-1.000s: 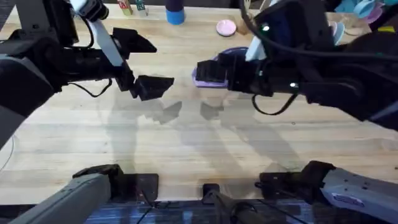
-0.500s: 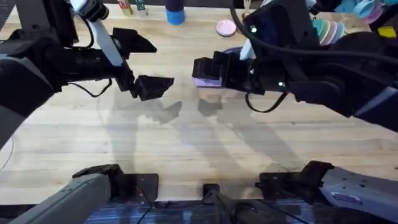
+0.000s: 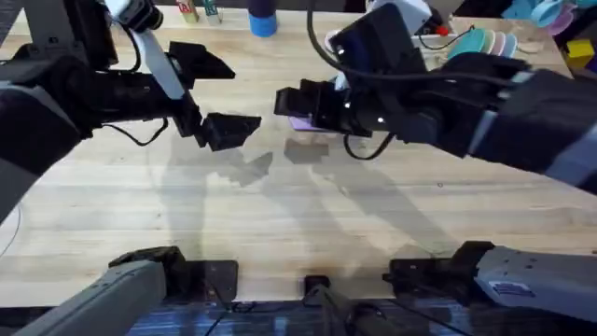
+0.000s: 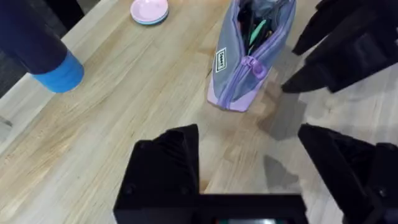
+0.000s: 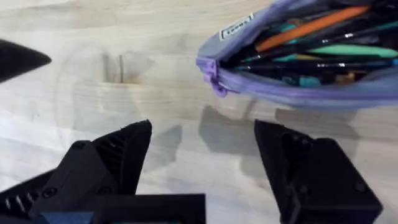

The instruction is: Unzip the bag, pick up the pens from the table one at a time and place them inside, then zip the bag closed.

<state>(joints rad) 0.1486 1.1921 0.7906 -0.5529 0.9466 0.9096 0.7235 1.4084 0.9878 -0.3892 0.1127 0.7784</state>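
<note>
The bag (image 4: 245,59) carries a small white sewn-on label (image 4: 221,60) with dark lettering near its zipper end. The lettering is too small to read. No other text is legible.

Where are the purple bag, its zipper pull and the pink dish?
bag (image 4: 233,74), left wrist view, on its grey-lavender side panel.
zipper pull (image 4: 255,65), left wrist view, on the purple tab near the bag's end.
pink dish (image 4: 149,10), left wrist view, on its middle.

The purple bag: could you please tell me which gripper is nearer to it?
Right. The right gripper hovers open just beside the bag's zipper end; the left gripper is open too, farther off across bare table.
</note>
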